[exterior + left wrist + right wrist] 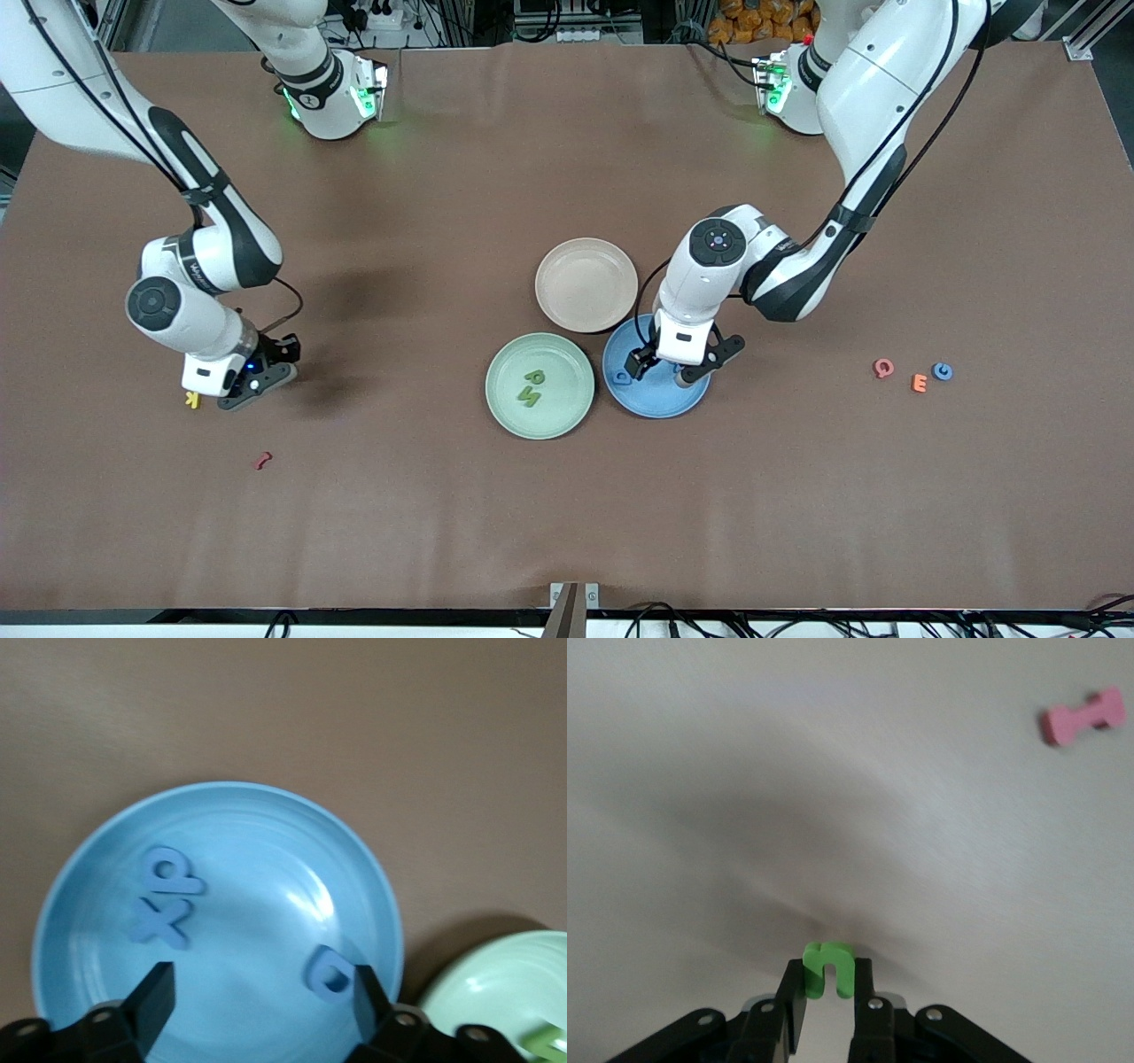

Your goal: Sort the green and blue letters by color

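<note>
Setting: robotics lab | Evidence: two white arms [204, 266] [797, 266] based at a brown-covered table [567, 532]; aluminium framing [1076, 40], cables [886, 625] and power strips [372, 16] along its edges.

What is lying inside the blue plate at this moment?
The left wrist view shows three blue letters in the blue plate: two close together and a third between the open left gripper's fingers. The gripper hides part of the plate's edge.
</note>
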`<state>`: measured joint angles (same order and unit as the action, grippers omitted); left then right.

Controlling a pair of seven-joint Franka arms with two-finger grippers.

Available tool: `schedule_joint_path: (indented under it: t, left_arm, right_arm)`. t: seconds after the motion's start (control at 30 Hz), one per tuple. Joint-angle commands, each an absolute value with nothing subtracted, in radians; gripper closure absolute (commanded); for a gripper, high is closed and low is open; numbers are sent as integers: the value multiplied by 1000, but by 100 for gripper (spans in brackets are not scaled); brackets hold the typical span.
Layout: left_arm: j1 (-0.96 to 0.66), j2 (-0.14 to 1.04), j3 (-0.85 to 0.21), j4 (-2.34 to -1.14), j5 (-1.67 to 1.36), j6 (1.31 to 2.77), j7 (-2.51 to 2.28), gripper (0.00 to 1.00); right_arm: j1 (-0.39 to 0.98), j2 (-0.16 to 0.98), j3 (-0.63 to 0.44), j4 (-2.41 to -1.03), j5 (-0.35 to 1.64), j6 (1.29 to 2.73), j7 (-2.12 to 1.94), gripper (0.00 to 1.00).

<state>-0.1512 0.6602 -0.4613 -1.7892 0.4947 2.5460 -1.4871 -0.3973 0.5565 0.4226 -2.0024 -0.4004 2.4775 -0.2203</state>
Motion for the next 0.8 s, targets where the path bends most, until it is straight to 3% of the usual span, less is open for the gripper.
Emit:
schedule_joint_path:
  t: [0.0,0.3,0.53,0.77]
  left_arm:
    - [-115,647,-462,-1805,532,2454,-1436,0]
    - [38,574,-466,-1946,535,2453,-1209,0]
    - [199,471,-485,-2055,534,2453,-1007,0]
    - [388,454,-518,-2083,534,2453,-784,0]
  right_arm:
    - [-272,543,449,-1921,-390,2362,72,100]
    - [-94,592,494,-1778,-229,2329,429,100]
    - [75,701,491,-1616,-229,2312,742,100]
    - [202,807,483,-1497,-239,2319,949,100]
